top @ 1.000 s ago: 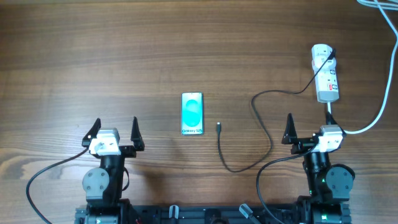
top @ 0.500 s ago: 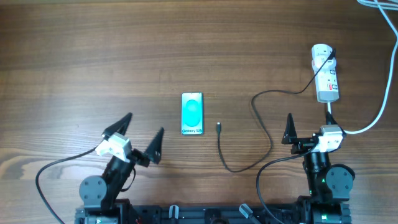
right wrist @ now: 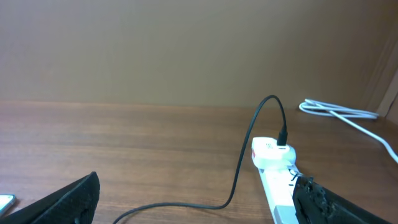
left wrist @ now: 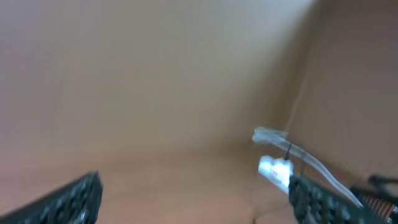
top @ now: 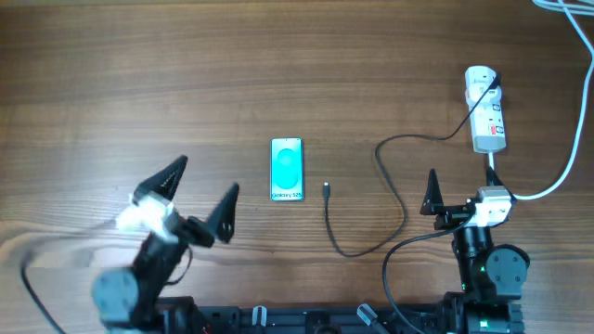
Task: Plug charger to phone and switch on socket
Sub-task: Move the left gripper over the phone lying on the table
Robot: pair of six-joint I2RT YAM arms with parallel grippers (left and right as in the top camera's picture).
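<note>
The phone (top: 287, 169) lies flat mid-table with its cyan screen up. The charger cable (top: 390, 199) loops from the socket (top: 485, 109) at the far right to its connector tip (top: 327, 188), just right of the phone. My left gripper (top: 201, 198) is open and empty, left of the phone, turned toward it; its wrist view is blurred, showing open fingers (left wrist: 193, 199) and the socket (left wrist: 275, 169) far off. My right gripper (top: 461, 190) is open and empty at the front right, below the socket (right wrist: 277, 174). The cable also shows in the right wrist view (right wrist: 249, 168).
The socket's thick white cord (top: 566, 167) curves down the right edge and off the top right corner. The arms' own black cables (top: 399, 269) trail along the front edge by the bases.
My left arm has swung and tilted, its gripper turning toward the phone and the arm now motion-blurred. The right arm, phone, cable and socket have not moved.
</note>
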